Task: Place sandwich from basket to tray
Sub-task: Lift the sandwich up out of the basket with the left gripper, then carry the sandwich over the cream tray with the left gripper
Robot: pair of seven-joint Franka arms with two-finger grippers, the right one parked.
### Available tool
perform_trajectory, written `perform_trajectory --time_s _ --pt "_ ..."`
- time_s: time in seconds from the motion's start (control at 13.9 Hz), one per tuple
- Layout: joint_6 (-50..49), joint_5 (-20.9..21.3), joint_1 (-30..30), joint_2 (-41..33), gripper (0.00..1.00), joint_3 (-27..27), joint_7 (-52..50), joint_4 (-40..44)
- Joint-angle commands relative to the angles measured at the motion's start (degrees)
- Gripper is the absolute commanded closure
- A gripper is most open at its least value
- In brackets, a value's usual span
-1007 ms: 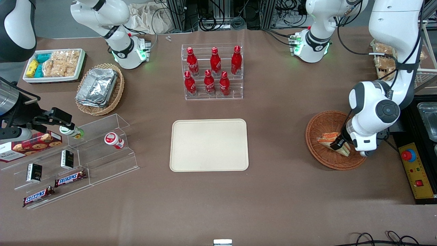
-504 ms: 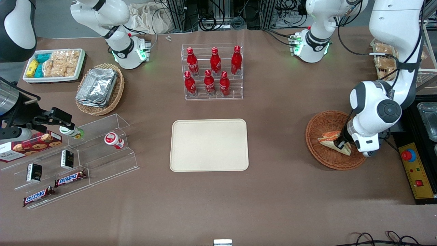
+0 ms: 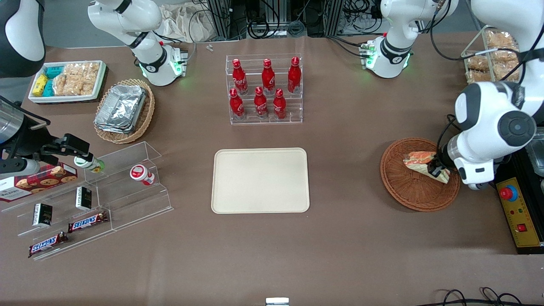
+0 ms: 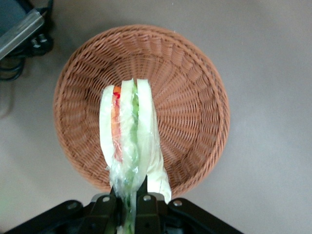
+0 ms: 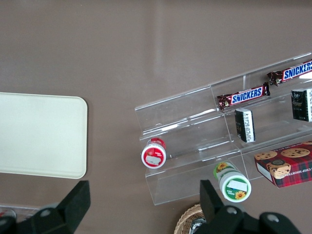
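The sandwich (image 3: 421, 163), a wrapped wedge of pale bread with orange and green filling, hangs above the reddish-brown wicker basket (image 3: 408, 191) at the working arm's end of the table. My left gripper (image 3: 437, 171) is shut on its end and holds it lifted over the basket. In the left wrist view the sandwich (image 4: 127, 141) sticks out from the gripper (image 4: 127, 207) with the basket (image 4: 190, 97) well below it. The cream tray (image 3: 260, 180) lies at the table's middle and also shows in the right wrist view (image 5: 41, 134).
A clear rack of red bottles (image 3: 264, 89) stands farther from the front camera than the tray. A control box with a red button (image 3: 508, 193) lies beside the basket. A clear stepped shelf with snacks (image 3: 97, 191) and a tan foil-container basket (image 3: 124, 110) sit toward the parked arm's end.
My left gripper has risen and drawn toward the table's working-arm edge with the sandwich in it. The sandwich has lifted off the basket floor.
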Motion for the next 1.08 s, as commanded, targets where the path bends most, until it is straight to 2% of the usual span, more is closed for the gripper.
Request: perform_trajectory --time_s 0.0,0.22,0.36,0.5,0.79,1.01 --pt "-11.7 0.0 -0.4 -0.9 0.98 -1.0 1.2 8.7" --pt "-21.1 -0.9 -0.5 -0.9 1.00 -2.4 6.7 17.0" --pt "-22.9 -1.3 -0.4 -1.3 1.00 -4.6 11.3 17.4" --pt "-24.5 -1.3 -0.5 -1.2 1.00 -6.0 20.2 17.4" --pt "-25.0 -1.2 -0.5 -0.9 1.00 -12.5 25.9 17.5" --pt "-23.8 -0.5 -0.5 0.3 0.99 -19.7 31.4 17.6"
